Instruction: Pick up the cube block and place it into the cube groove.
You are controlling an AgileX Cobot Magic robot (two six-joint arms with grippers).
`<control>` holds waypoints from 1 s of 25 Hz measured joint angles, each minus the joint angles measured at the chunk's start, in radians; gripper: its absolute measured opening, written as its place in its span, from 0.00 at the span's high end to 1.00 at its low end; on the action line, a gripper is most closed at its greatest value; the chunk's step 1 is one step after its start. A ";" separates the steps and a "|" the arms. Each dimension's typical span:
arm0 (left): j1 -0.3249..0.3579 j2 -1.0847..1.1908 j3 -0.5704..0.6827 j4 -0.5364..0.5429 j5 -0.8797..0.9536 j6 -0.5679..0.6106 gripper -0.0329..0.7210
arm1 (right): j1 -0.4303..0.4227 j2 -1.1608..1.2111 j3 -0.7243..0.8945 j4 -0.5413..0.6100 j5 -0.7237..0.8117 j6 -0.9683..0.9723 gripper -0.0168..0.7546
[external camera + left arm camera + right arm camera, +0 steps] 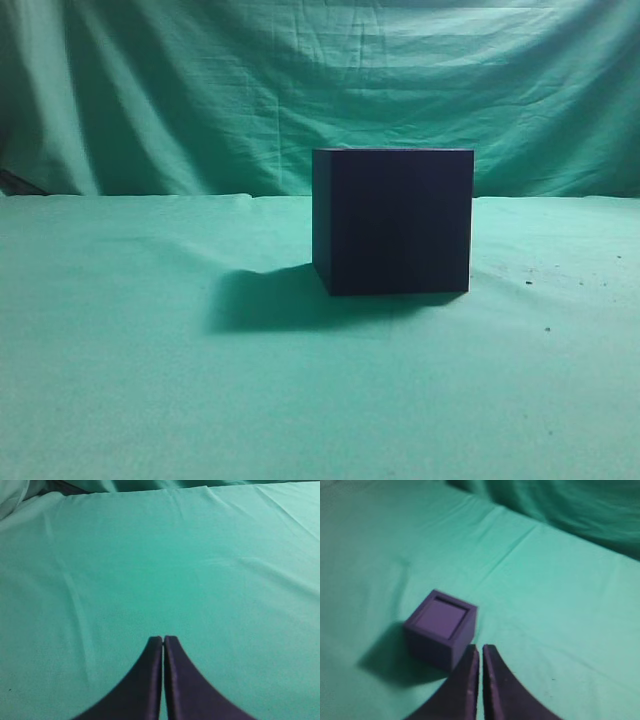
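Note:
The cube groove (392,220), a very dark navy box, stands on the green cloth at the middle of the exterior view. In the right wrist view its dark wall (432,647) and rim frame a lighter purple square, the top face of the cube block (442,616), which sits inside the box about level with the rim. My right gripper (480,647) is shut and empty, just right of and nearer than the box, apart from it. My left gripper (163,638) is shut and empty over bare cloth. Neither gripper shows in the exterior view.
A green cloth (150,380) covers the table and hangs as a wrinkled backdrop (300,80) behind it. The box casts a shadow to its left (265,300). A few small dark specks (528,282) lie on the cloth at the right.

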 joint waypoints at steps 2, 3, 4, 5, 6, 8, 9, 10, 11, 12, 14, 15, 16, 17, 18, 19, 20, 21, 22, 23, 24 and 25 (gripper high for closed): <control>0.000 0.000 0.000 0.000 0.000 0.000 0.96 | -0.060 -0.062 0.053 0.007 -0.046 0.000 0.98; 0.000 0.000 0.000 0.000 0.000 0.000 0.96 | -0.091 -0.102 0.089 0.012 -0.074 0.000 0.98; 0.000 0.000 0.000 0.000 0.000 0.000 0.96 | -0.130 -0.142 0.127 0.017 -0.101 0.000 0.98; 0.000 0.000 0.000 0.000 0.000 0.000 0.96 | -0.170 -0.184 0.161 0.020 -0.132 0.000 0.98; 0.000 0.000 0.000 0.000 0.000 0.000 0.96 | -0.204 -0.220 0.202 0.022 -0.159 0.000 0.98; 0.000 0.000 0.000 0.000 0.000 0.000 0.96 | -0.286 -0.305 0.285 0.025 -0.192 0.000 0.98; 0.000 0.000 0.000 0.000 0.000 0.000 0.96 | -0.326 -0.341 0.319 0.026 -0.202 0.000 0.98; 0.000 0.000 0.000 0.000 0.000 0.000 0.96 | -0.358 -0.384 0.359 0.032 -0.207 0.000 0.98; 0.000 0.000 0.000 0.000 0.000 0.000 0.96 | -0.397 -0.427 0.396 0.040 -0.211 0.000 0.98; 0.000 0.000 0.000 0.000 0.000 0.000 0.96 | -0.433 -0.470 0.426 0.048 -0.213 0.000 0.98; 0.000 0.000 0.000 0.000 0.000 0.000 0.96 | -0.496 -0.546 0.491 0.071 -0.215 0.000 0.98; 0.000 0.000 0.000 0.000 0.000 0.000 0.96 | -0.526 -0.582 0.521 0.081 -0.215 0.000 0.98; 0.000 0.000 0.000 0.000 0.000 0.000 0.96 | -0.553 -0.606 0.545 0.092 -0.217 0.000 0.98; 0.000 0.000 0.000 0.000 0.000 0.000 0.96 | -0.573 -0.621 0.572 0.102 -0.221 0.000 0.98; 0.000 0.000 0.000 0.000 0.000 0.000 0.96 | -0.593 -0.625 0.597 0.111 -0.229 0.000 0.98; 0.000 0.000 0.000 0.000 0.000 0.000 0.96 | -0.607 -0.627 0.617 0.118 -0.235 0.000 0.98; 0.000 0.000 0.000 0.000 0.000 0.000 0.96 | -0.614 -0.627 0.640 0.123 -0.243 0.000 0.98; 0.000 0.000 0.000 0.000 0.000 0.000 0.96 | -0.616 -0.627 0.658 0.125 -0.246 0.000 0.98; 0.000 0.000 0.000 0.000 0.000 0.000 0.96 | -0.616 -0.627 0.668 0.125 -0.248 0.000 0.98; 0.000 0.000 0.000 0.000 0.000 0.000 0.96 | -0.616 -0.627 0.669 0.127 -0.245 0.000 0.98; 0.000 0.000 0.000 0.000 0.000 0.000 0.96 | -0.616 -0.627 0.669 0.127 -0.238 0.000 0.98; 0.000 0.000 0.000 0.000 0.000 0.000 0.96 | -0.617 -0.627 0.669 0.127 -0.232 0.000 0.98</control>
